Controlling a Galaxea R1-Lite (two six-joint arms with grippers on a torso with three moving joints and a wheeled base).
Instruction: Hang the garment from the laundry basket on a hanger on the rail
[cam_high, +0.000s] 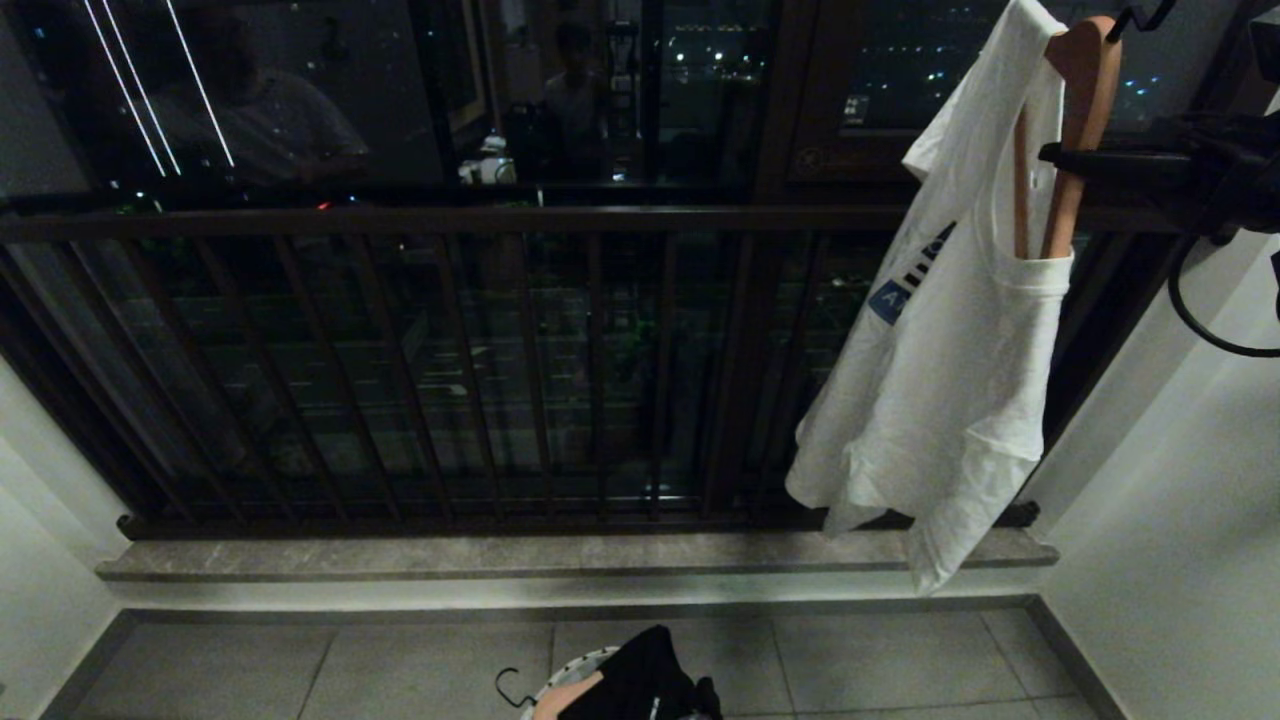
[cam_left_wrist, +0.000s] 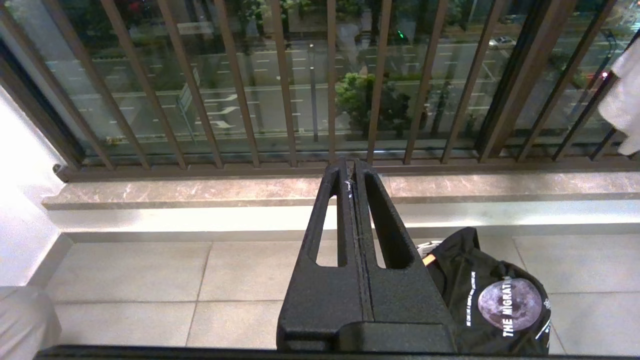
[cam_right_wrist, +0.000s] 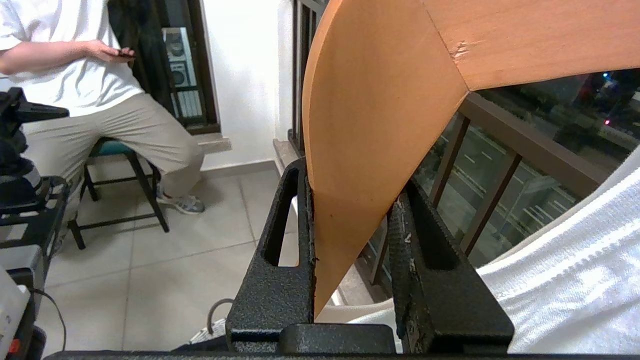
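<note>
Gripping wooden hanger (cam_right_wrist: 380, 115) between right fingers (cam_right_wrist: 280, 250), white garment (cam_high: 960, 380) draped

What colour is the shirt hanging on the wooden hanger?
White, with a small blue and dark print: the shirt on the hanger shows best in the head view.

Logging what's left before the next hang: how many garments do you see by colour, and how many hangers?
White garments: 1, the white T-shirt on the wooden hanger.
Black garments: 1, the black T-shirt in the laundry basket.
Wooden hangers: 2, the second hanger lying in the basket.
Total: 4
</note>
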